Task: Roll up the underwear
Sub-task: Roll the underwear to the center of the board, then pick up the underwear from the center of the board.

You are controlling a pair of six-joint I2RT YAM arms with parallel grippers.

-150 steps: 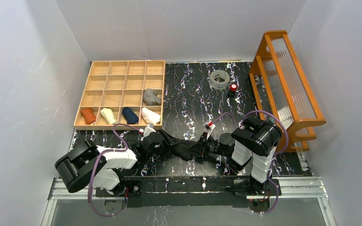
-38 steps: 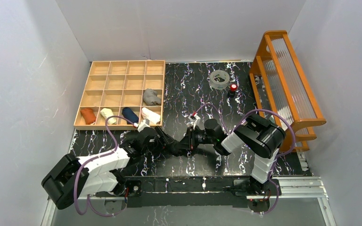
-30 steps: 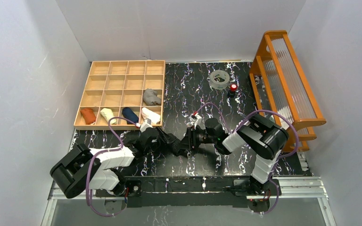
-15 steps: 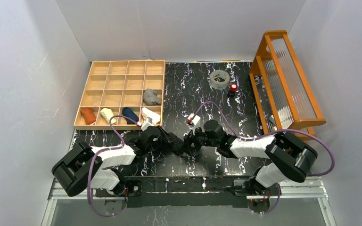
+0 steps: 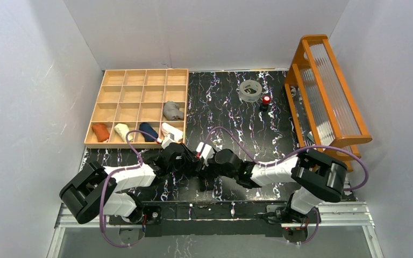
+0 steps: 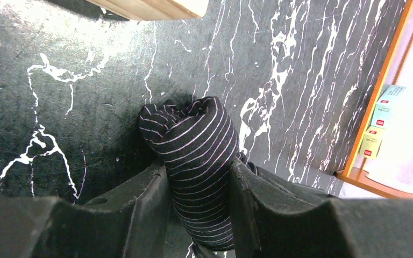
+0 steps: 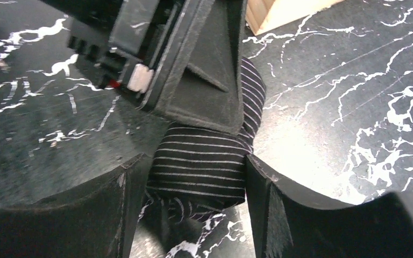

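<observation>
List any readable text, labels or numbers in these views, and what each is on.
Nothing can be quoted; no text is legible in any view.
Teal box on the orange rack, left wrist view: it has a red label, but the print is too small and blurred to read.
Yellow box just below it: red label, also unreadable.

The striped underwear [image 6: 191, 134], mostly hidden
From above both grippers cover it; the fingers of the left gripper [image 6: 198, 171] hide its sides, its end behind them runs off-frame, and whether the right gripper [image 7: 192, 164] presses it is unclear
</observation>
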